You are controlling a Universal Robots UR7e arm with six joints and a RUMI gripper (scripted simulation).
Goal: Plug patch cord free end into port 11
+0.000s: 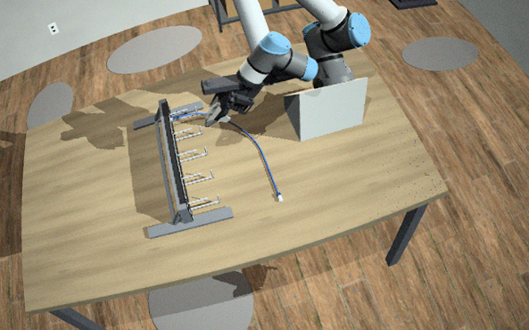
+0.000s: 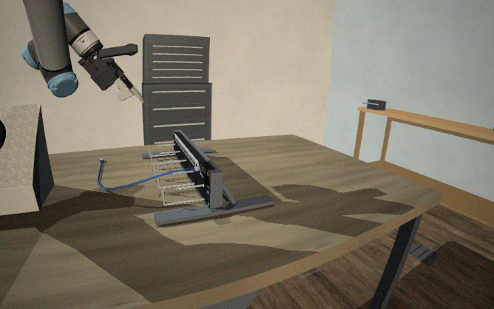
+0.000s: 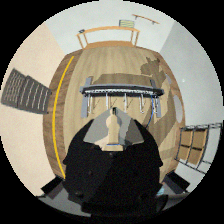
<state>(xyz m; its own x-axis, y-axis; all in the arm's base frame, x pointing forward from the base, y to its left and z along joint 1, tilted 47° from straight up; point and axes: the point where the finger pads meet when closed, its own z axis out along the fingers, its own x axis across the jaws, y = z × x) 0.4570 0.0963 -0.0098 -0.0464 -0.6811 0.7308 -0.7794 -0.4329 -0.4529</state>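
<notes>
Claw together, fingertips closed with nothing between them: the gripper (image 1: 217,116) (image 2: 131,93) (image 3: 113,107) hangs in the air, its fingers slanting downward. And look at the cord (image 1: 261,152) (image 2: 130,185) (image 3: 151,112), slim, smooth and blue, ending in a small pale free plug (image 1: 278,193) (image 2: 101,160)! That plug lies on the table, well apart from the claw, out in the open on the side of the rack where the wire guides stick out. Its clip is too small to make out.

From overhead, the cord leaves the rack near the upper end, passes beneath the claw and bends in one broad curve down to the plug. The last stretch is nearly straight, long axis roughly along the rack's length but splaying slightly away, and the plug's nose points down the view, toward the near long edge.

Further out, the rack (image 1: 184,213) (image 2: 216,189) (image 3: 125,91) stands upright, both feet flat, wire guides (image 1: 206,204) (image 2: 183,202) poking toward the cord's side. All on the wooden table (image 1: 107,259) (image 2: 370,174) (image 3: 110,62), with the pale block (image 1: 334,111) (image 2: 18,166) standing behind the cord, near the arm's base!
</notes>
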